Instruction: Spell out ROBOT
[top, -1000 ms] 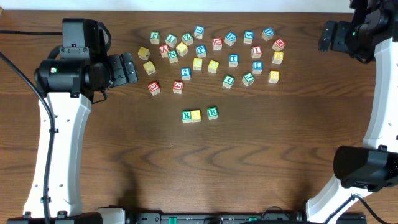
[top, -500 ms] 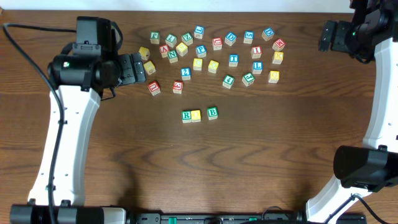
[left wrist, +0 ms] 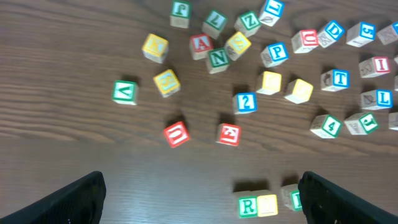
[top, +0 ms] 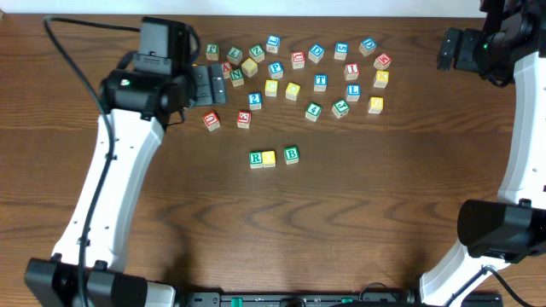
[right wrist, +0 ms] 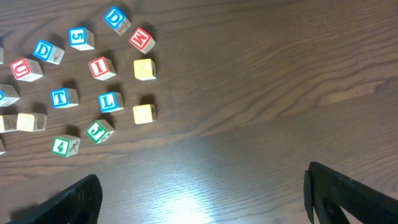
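Note:
A green R cube, a yellow-faced cube touching it and a green B cube a small gap to the right stand in a row at the table's middle. The blue T cube and two yellow cubes sit in the scattered pile behind. My left gripper hangs open and empty over the pile's left edge. In its wrist view the gripper frames R and the yellow cube; T is at right. My right gripper is open and empty at far right, and its wrist view confirms this.
Several other letter cubes lie in the pile, among them red A, green N, blue L, two red cubes in front and blue 2. The right wrist view shows T, L and bare wood to the right.
My left arm has swung right and slightly back, from beside the pile to over its left edge, still open. The right arm and the cubes have not moved.

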You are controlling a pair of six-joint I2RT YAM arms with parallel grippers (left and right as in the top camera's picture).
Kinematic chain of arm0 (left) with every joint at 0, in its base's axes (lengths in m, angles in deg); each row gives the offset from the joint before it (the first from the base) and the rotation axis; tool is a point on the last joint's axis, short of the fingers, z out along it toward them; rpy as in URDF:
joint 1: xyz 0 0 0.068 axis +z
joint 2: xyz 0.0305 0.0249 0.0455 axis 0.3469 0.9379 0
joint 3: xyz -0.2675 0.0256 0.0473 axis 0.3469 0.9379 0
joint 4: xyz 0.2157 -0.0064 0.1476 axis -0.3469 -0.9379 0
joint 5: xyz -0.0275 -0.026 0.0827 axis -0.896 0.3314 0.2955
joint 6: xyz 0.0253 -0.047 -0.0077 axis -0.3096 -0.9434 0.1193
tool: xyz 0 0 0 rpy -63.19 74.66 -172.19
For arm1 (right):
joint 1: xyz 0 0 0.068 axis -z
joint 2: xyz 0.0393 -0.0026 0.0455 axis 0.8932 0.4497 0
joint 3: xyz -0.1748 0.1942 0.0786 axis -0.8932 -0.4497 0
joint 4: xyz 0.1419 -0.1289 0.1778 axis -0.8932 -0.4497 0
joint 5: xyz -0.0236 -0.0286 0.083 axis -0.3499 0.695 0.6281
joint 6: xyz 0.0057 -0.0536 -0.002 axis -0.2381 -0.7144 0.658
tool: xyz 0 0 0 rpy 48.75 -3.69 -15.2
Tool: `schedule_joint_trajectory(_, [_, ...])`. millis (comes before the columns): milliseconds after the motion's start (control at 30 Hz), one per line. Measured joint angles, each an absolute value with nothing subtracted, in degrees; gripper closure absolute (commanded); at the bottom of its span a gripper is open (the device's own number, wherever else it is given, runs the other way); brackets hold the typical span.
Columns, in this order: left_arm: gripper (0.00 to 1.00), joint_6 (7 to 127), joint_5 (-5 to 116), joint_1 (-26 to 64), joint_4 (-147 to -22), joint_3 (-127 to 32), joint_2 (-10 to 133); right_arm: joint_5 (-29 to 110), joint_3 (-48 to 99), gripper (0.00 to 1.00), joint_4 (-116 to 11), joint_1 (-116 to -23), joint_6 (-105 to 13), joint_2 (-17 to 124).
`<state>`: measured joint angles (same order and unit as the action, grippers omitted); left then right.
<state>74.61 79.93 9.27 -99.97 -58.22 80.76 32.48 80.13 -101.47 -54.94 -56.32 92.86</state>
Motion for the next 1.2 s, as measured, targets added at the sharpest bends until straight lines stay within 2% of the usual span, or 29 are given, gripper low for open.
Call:
schedule_joint_trajectory(333, [0.10, 70.6, 79.9, 3.7, -98.1, -58.2, 87.2, 32.5, 80.1, 0.01, -101.5, -54.9, -56.3, 92.9])
schedule_joint_trajectory(667, [0.22, 63.3, 80.2, -3.7, -99.8, -58.2, 88.3, 32.5, 80.1, 0.01, -101.5, -54.9, -56.3, 92.9])
schedule_joint_trajectory(1000, [0.26, 55.4, 81.0, -13.2, -102.2, -58.2, 92.6, 32.5, 80.1, 0.01, -101.5, -54.9, -56.3, 92.9])
schedule_joint_trajectory(1200, [0.28, 51.4, 82.0, -15.8, -103.0, -58.2, 97.5, 32.5, 80.1, 0.01, -101.5, -54.9, -56.3, 92.9])
